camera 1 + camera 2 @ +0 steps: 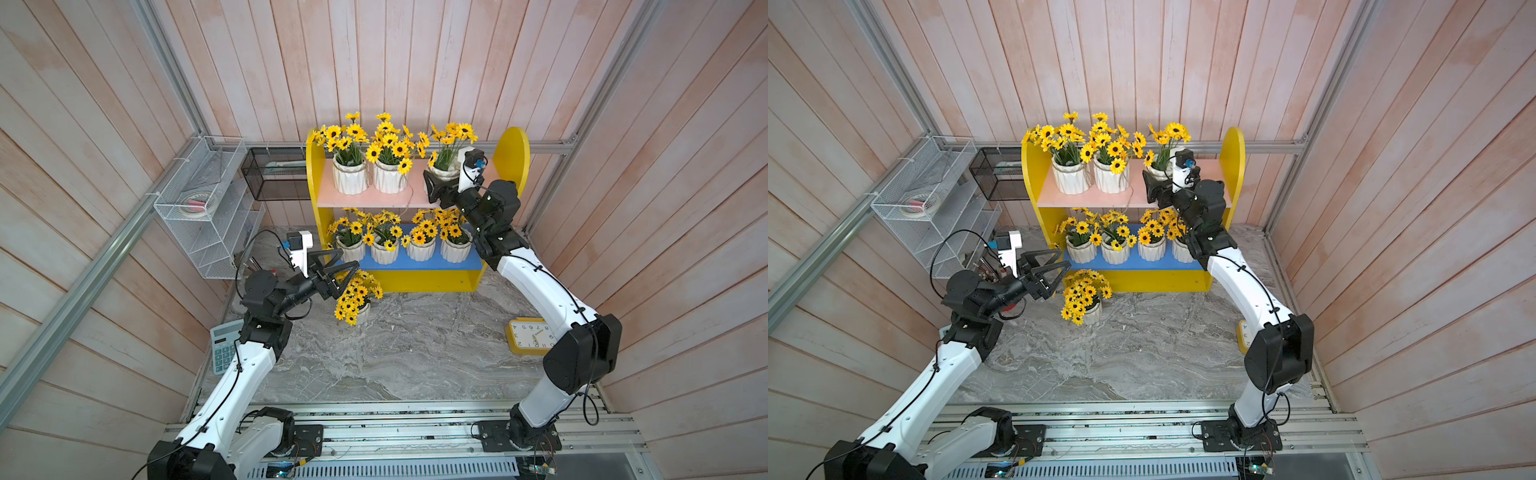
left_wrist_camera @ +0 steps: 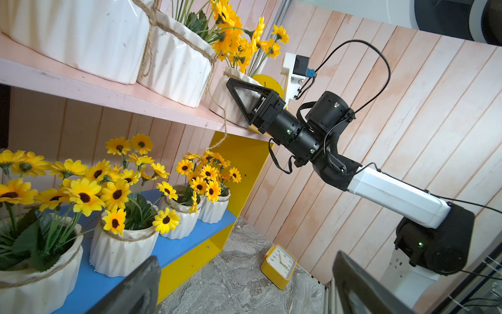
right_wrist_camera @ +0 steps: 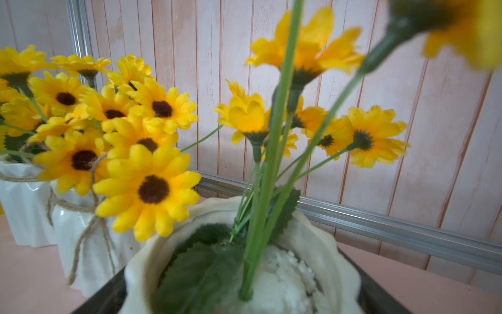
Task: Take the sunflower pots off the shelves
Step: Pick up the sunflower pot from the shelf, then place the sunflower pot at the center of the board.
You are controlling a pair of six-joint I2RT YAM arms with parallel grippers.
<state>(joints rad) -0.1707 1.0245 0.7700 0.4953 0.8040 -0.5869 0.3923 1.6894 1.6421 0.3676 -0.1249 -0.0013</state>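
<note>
On the pink upper board of the yellow wooden shelf unit, two white ribbed sunflower pots stand just beside each other. My right gripper hugs the third pot; beyond it the board is bare to the side panel. Four pots crowd the blue lower board. The grey marble tabletop lies open in the middle, save one pot by the shelf and a yellow square clock.

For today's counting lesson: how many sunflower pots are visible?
8: three pots on the pink board, four on the blue board, one on the table. None seems hidden.
</note>
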